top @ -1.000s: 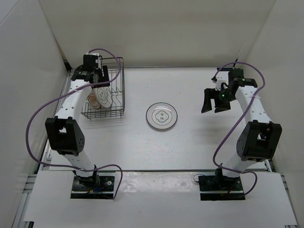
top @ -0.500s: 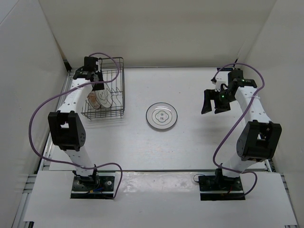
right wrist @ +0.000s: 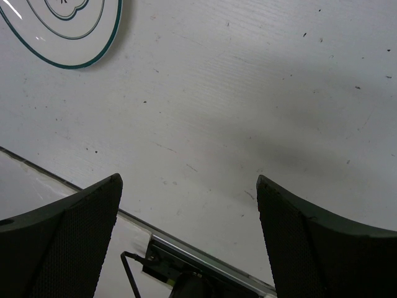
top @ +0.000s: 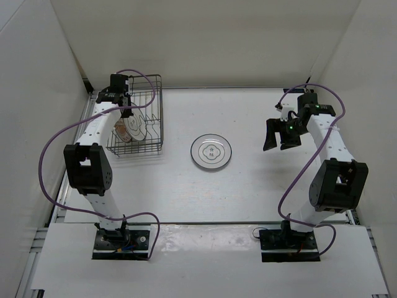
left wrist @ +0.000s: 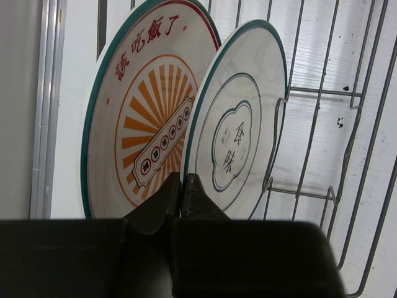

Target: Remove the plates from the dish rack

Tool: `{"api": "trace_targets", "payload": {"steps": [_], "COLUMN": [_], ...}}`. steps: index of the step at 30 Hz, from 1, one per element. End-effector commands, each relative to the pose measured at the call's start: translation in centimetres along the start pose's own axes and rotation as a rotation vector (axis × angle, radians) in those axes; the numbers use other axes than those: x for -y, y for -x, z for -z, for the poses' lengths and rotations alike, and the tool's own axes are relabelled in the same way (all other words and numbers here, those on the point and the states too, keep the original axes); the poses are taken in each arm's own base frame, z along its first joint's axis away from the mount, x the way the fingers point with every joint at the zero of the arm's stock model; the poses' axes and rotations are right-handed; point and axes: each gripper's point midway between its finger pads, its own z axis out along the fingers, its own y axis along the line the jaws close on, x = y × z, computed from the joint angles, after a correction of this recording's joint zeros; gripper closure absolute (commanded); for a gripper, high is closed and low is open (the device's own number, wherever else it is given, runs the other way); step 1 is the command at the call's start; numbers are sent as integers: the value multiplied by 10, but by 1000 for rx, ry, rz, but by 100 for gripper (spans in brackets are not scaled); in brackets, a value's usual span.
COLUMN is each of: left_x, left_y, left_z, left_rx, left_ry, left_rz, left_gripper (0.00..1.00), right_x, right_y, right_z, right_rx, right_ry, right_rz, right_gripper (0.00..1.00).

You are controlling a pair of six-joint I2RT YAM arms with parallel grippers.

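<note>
The dark wire dish rack stands at the back left. Two plates stand on edge in it: one with an orange sunburst centre and a white one with a green rim in front of it. My left gripper reaches down into the rack and is shut on the upper rim of the white plate. From above, the left gripper covers part of the rack's plates. Another white plate lies flat mid-table, also seen in the right wrist view as a white plate. My right gripper hovers open at the right, holding nothing.
White walls close in the table at the back and both sides. The rack's divider prongs rise right of the gripped plate. A metal rail runs along the table edge under the right gripper.
The left gripper's jaws have closed on the white plate's rim, and the left arm has moved slightly lower. The right arm has stayed still.
</note>
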Motion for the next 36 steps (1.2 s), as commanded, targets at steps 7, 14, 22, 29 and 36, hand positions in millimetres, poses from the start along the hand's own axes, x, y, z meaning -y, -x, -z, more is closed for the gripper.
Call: {"api": "trace_targets", "payload": {"steps": [7, 14, 22, 29, 36], "left_x": [-9, -8, -9, 37, 125], "left_y": [62, 113, 153, 160, 114], "left_z": [53, 113, 185, 215, 185], "left_rx": [203, 421, 647, 680, 465], "left_ry": [-4, -43, -154, -483, -858], "left_rz": [-49, -42, 60, 249, 448], "left_gripper": [99, 99, 99, 99, 99], "right_x": [-4, -6, -8, -7, -7], "right_y": [-3, -3, -5, -6, -10], "right_z": [6, 5, 3, 2, 2], "right_rx": [11, 10, 3, -1, -4], "right_ry": [10, 22, 32, 32, 27], "right_rz": [8, 2, -3, -7, -1], "right_gripper": [10, 10, 10, 10, 10]}}
